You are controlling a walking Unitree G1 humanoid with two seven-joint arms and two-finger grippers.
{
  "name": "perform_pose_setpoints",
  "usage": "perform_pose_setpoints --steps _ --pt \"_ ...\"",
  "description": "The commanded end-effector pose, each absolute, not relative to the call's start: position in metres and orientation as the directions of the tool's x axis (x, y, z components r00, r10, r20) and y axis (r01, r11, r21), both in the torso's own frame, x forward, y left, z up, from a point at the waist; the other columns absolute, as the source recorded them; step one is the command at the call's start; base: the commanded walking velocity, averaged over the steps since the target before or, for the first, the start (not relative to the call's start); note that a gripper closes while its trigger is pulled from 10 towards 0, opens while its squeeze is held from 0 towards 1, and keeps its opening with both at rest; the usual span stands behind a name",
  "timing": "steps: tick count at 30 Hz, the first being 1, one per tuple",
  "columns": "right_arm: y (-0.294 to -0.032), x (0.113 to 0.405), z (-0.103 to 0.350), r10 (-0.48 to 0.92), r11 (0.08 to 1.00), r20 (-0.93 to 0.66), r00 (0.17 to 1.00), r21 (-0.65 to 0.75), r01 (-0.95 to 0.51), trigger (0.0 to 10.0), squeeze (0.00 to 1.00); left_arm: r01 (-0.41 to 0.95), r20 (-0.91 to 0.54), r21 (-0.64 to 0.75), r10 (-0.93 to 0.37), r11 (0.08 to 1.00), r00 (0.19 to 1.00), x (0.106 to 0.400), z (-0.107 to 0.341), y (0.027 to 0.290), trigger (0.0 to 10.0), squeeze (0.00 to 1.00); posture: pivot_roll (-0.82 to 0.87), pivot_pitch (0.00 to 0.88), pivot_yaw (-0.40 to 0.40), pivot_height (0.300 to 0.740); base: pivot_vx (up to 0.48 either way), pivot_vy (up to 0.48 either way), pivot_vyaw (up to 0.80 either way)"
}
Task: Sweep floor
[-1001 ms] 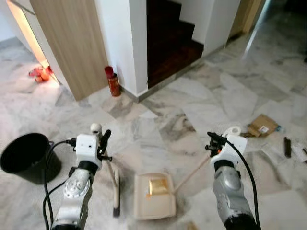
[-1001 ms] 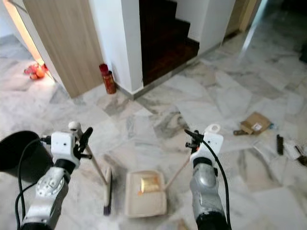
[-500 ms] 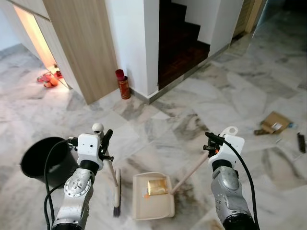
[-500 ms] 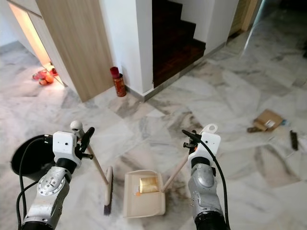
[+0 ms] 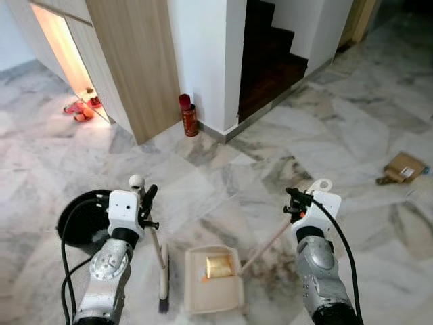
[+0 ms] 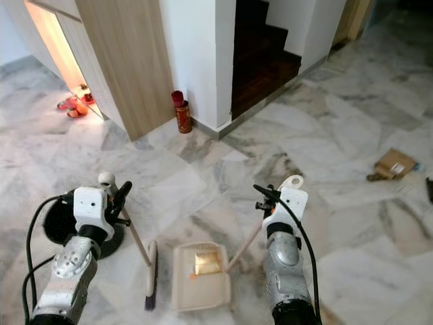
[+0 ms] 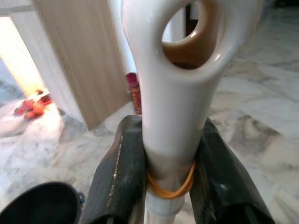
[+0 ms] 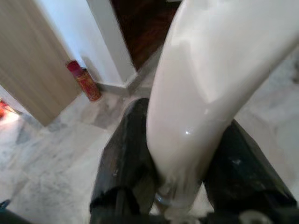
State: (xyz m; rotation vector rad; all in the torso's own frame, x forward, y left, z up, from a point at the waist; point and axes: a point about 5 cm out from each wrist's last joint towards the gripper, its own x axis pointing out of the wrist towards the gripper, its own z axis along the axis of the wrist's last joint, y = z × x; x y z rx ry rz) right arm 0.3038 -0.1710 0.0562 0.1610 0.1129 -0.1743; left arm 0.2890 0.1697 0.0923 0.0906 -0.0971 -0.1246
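Observation:
My left gripper (image 5: pixel 146 200) is shut on the white handle of a broom (image 5: pixel 162 274), whose brush head rests on the marble floor. In the left wrist view the handle's looped end (image 7: pixel 174 93) sits clamped between the black fingers (image 7: pixel 119 177). My right gripper (image 5: pixel 295 202) is shut on the long handle of a cream dustpan (image 5: pixel 215 292). The pan lies flat on the floor between my arms with a gold scrap (image 5: pixel 218 265) inside. In the right wrist view the cream handle (image 8: pixel 205 102) is held between the fingers (image 8: pixel 127 158).
A black bin (image 5: pixel 82 221) stands on the floor just left of my left arm. A red can (image 5: pixel 190 116) stands at the wall corner beside a wooden panel (image 5: pixel 132 61). Dark stairs (image 5: pixel 274 61) rise behind. A cardboard piece (image 5: pixel 404 166) lies far right.
The whole view has shifted, so the camera has moved. The black bin now lies closer to my left arm and the cardboard sits further right. Both grips are unchanged.

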Motion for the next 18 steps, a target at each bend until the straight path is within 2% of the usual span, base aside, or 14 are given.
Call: perform_pose_setpoints --steps 1,18 --pt "-0.1684 0.3101 0.0686 -0.152 0.976 -0.069 0.986 0.149 0.161 10.0 0.0 0.105 0.142 0.112 -0.121 0.988 0.983 0.2914 0.1034 0.1748 10.0 0.0 0.07 0.046 0.034 0.74 0.0 0.0 0.4" --pt "-0.1666 0.3096 0.0679 -0.145 0.977 -0.068 0.987 0.145 0.154 10.0 0.0 0.108 0.138 0.116 -0.124 0.987 0.983 0.2911 0.103 0.1743 10.0 0.0 0.07 0.042 0.035 0.74 0.0 0.0 0.61"
